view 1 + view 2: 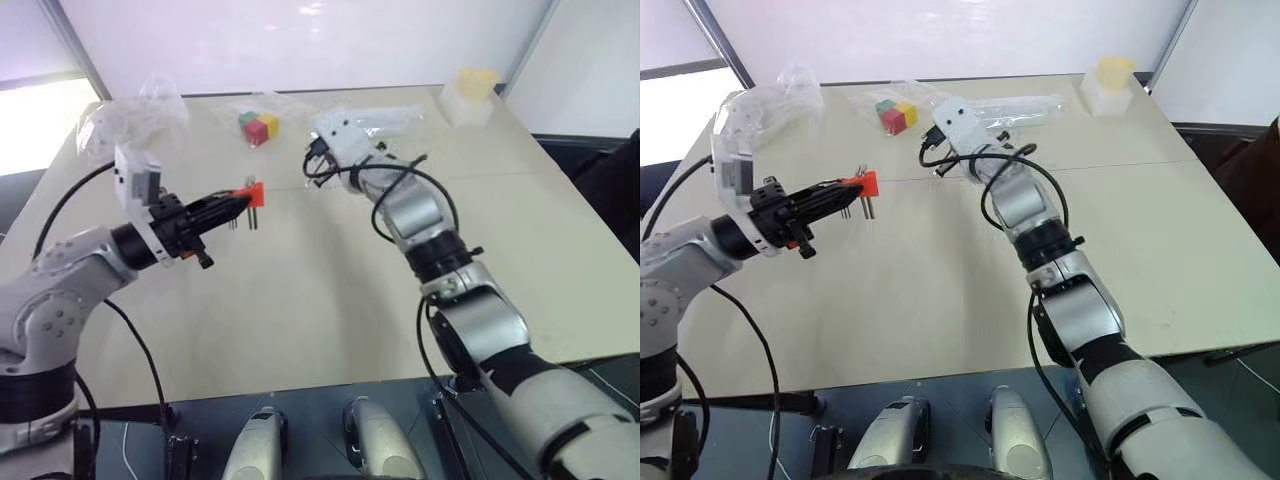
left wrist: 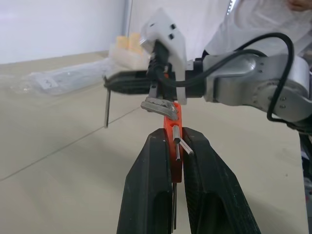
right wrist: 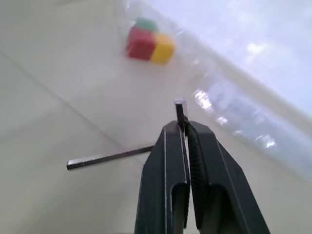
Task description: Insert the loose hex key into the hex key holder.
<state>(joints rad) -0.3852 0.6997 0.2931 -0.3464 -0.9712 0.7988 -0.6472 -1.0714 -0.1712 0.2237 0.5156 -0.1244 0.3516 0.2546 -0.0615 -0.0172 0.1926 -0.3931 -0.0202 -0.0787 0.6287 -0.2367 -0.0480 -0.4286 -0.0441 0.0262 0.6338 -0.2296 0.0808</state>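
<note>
My left gripper (image 2: 171,135) is shut on the hex key holder (image 2: 170,122), an orange-red block with several thin grey keys sticking out. It holds the holder (image 1: 252,192) above the table, left of centre. The loose hex key (image 3: 107,158) is a thin dark L-shaped rod, and my right gripper (image 3: 184,127) is shut on it near the bend. In the left wrist view the right gripper (image 2: 109,82) hangs beyond the holder, with the loose key (image 2: 107,107) pointing down from its tips. A wide gap separates the loose key from the holder.
A cluster of red, green and yellow cubes (image 1: 258,127) lies at the back of the beige table (image 1: 300,300). Crumpled clear bags (image 1: 140,105) sit at the back left, a long clear packet (image 1: 395,120) behind my right wrist, and a pale yellow-topped block (image 1: 472,92) at the back right.
</note>
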